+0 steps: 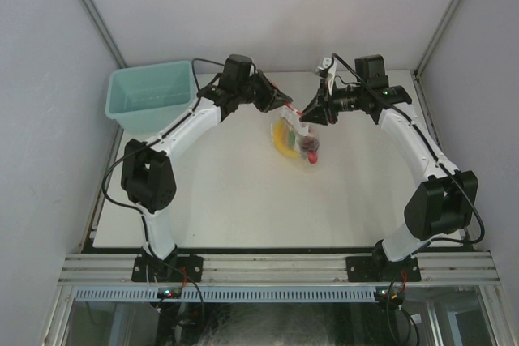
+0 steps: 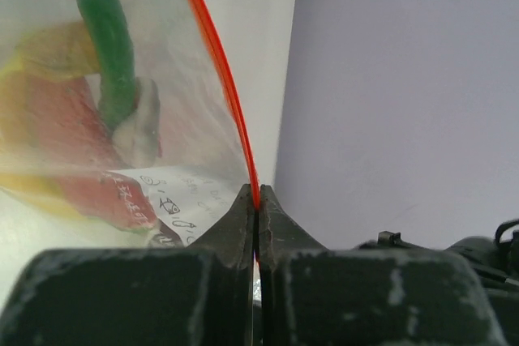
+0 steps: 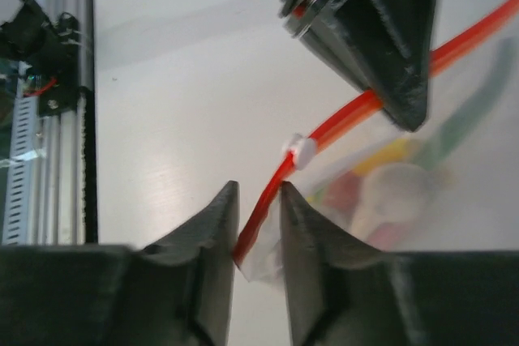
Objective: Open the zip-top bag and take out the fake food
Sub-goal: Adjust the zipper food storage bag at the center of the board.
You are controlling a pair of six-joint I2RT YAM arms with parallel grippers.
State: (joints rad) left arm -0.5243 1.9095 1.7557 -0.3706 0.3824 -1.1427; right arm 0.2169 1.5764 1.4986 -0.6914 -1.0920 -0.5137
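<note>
The zip-top bag (image 1: pixel 297 140) hangs just above the table between both grippers, its red-orange zip strip (image 2: pixel 212 54) on top. Through the clear plastic I see the fake food: a yellow banana (image 1: pixel 283 138), a green piece (image 2: pixel 105 38), a red piece (image 2: pixel 77 139) and a whitish piece (image 2: pixel 139 129). My left gripper (image 2: pixel 257 194) is shut on the zip strip. My right gripper (image 3: pixel 258 192) stands open, with the bag's corner and the end of the strip (image 3: pixel 268 200) loose in the gap. A white slider (image 3: pixel 302 151) sits on the strip just beyond the right fingertips.
A teal bin (image 1: pixel 152 96) stands at the table's back left, close to the left arm. Grey walls enclose the table on three sides. The left gripper's fingers (image 3: pixel 381 38) show at the top of the right wrist view, clamped on the strip.
</note>
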